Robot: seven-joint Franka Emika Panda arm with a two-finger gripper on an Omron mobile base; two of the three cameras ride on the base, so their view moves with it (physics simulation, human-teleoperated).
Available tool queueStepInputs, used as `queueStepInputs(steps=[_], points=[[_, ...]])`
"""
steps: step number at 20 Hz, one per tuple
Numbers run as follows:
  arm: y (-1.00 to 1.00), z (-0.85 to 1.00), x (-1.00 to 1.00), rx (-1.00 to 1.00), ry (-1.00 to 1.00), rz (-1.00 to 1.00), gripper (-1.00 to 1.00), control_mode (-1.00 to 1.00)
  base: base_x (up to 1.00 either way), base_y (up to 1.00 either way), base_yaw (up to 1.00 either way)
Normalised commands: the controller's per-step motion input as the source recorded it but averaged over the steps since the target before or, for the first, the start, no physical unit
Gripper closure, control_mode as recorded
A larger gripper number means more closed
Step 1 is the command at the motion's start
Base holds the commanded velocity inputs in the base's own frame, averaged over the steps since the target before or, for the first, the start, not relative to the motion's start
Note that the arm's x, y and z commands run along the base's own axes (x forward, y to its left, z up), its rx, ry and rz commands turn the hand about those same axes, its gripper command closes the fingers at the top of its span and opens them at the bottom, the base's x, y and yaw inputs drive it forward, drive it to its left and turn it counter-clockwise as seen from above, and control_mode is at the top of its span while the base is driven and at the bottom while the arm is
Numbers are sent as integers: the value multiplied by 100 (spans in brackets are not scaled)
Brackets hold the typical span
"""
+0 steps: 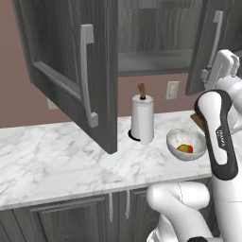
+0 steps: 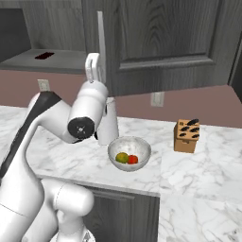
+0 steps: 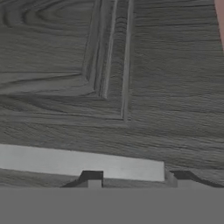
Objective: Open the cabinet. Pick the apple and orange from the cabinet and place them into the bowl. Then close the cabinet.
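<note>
The cabinet (image 1: 71,61) hangs above the table (image 1: 56,156) with both doors swung out. The left door (image 1: 90,71) reaches far forward over the table, its lower corner coming down near the marble just left of the paper-towel roll (image 1: 142,120). The right door (image 2: 160,42) stands open beside the raised hand. Between the doors the shelf (image 1: 151,61) lies bare and grey; in the right base view a small dark red patch (image 2: 45,56) shows on it.

The gripper (image 3: 135,181) is up at the right door, its camera close against the wood grain, with the silver bar handle (image 3: 83,162) lying across just above the fingers (image 3: 90,180). The fingers stand apart, one to each side near the handle's end; whether they touch it I cannot tell. In the left base view the hand sits by that door's handle (image 1: 216,35).

The bowl (image 1: 186,144) rests on the table just right of the roll, apart from it. Inside lie the orange (image 2: 122,157) and the apple (image 2: 133,159), touching. A wooden knife block (image 2: 186,136) stands to the bowl's right, well apart. The marble to the left of the roll is open. Behind runs a dusky pink wall with outlets (image 1: 172,90); below the table are dark doors with short pulls (image 1: 127,203).
</note>
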Motion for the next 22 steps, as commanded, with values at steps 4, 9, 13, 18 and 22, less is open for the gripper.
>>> queueStepInputs(steps=[4, 9, 13, 18, 22], points=[[0, 7, 58, 1, 18, 3, -100, -100, 0, 0, 0], [0, 6, 51, 0, 18, 2, -100, -100, 0, 0, 0], [0, 6, 50, 0, 7, 2, -100, -100, 0, 0, 0], [0, 13, 53, 0, 0, 3, -100, -100, 0, 0, 0], [0, 8, 53, 0, 0, 3, -100, -100, 0, 0, 0]])
